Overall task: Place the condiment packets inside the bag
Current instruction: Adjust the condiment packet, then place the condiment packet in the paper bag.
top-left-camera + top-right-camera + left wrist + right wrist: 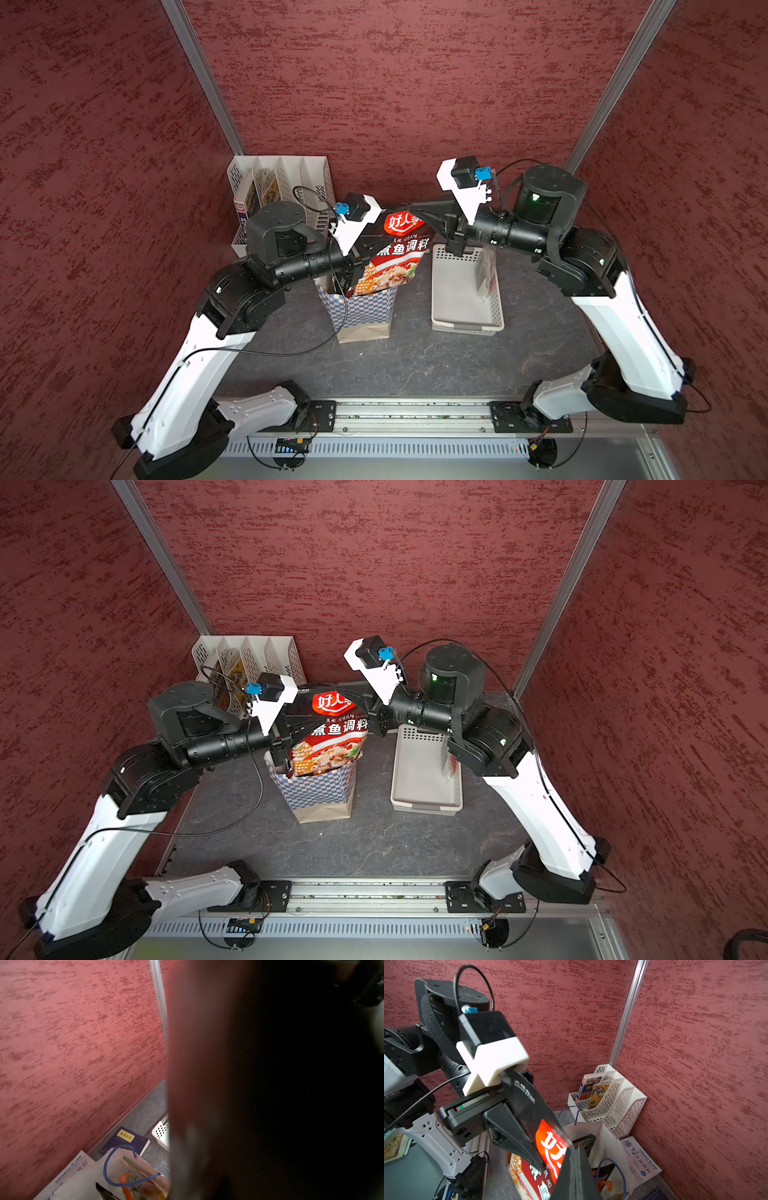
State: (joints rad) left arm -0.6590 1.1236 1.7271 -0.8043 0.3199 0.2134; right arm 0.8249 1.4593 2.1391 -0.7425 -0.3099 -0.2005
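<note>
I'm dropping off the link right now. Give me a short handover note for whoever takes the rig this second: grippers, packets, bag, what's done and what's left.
Left gripper: shut on the black-red packet, at its side edge.
Right gripper: at that packet's top corner; nearly shut; can't tell whether it is starting to open.
The packet's lower end is in the mouth of the upright bag; most of it is above the rim.
Done: an orange packet lies in the bag.
Left: lower and release this packet, then fetch the pouch leaning in the white basket.

Black-red packet (329, 746), lower end inside bag (320, 792)
</note>
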